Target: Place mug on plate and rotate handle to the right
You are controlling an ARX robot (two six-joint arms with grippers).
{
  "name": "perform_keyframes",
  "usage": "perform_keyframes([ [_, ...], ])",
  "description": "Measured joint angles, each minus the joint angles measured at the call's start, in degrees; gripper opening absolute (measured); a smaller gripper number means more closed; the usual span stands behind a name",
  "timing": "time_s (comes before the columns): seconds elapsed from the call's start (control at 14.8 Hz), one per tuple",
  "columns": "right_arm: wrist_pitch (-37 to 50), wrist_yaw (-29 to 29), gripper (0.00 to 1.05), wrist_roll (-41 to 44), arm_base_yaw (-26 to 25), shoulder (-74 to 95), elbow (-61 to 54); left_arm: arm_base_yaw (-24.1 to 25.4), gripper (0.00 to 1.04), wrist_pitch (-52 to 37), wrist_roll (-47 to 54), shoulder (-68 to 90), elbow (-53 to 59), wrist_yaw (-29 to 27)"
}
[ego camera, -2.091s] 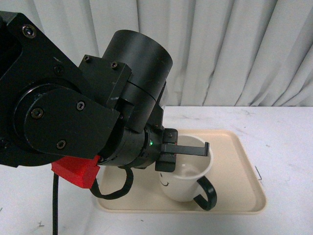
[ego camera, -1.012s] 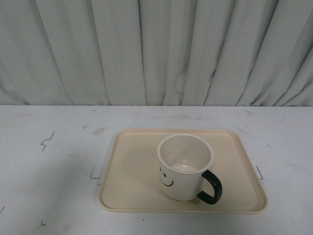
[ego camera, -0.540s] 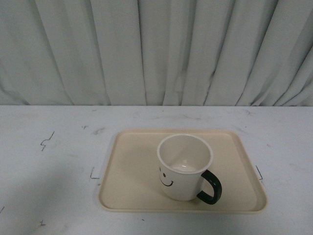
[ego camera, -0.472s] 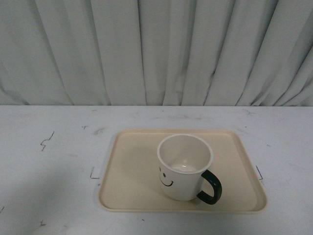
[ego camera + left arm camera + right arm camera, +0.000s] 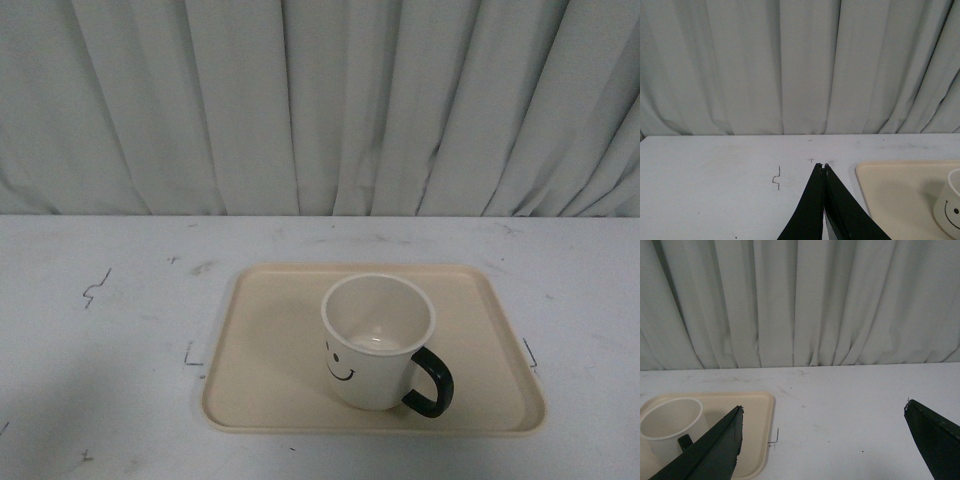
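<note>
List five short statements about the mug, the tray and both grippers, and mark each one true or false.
1. The mug stands upright on the beige tray. True.
2. The mug's black handle points to the left in the front view. False: it points right, angled slightly toward the camera.
3. The left gripper is shut and holds nothing. True.
4. The right gripper is clamped on the mug's rim. False: its jaws are wide open and clear of the mug.
5. A smiley face shows on the mug's side toward the front camera. True.
</note>
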State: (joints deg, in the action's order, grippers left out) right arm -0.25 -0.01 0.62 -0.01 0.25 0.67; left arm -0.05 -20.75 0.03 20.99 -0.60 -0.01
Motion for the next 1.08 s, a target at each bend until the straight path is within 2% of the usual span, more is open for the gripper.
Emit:
perform_keyframes([
  [0.61,0.0,0.0,0.98,0.0,0.0,0.0,0.0,0.0,0.02,10.7,0.0,-11.0,0.0,0.0],
  [0.74,0.0,0.0,0.98,0.0,0.0,0.0,0.0,0.0,0.02,21.6,0.0,-19.7,0.0,0.0],
  [0.94,0.0,0.0,0.98,0.0,0.0,0.0,0.0,0.0,0.02,21.2,0.0,-20.5,0.0,0.0],
  [1.01,0.1,0.0,0.98,0.0,0.0,0.0,0.0,0.0,0.08,20.9,0.0,-20.5,0.0,0.0],
  [1.08,0.0,0.0,0.98,0.0,0.0,0.0,0.0,0.0,0.21,20.9,0.0,-20.5,0.0,0.0],
])
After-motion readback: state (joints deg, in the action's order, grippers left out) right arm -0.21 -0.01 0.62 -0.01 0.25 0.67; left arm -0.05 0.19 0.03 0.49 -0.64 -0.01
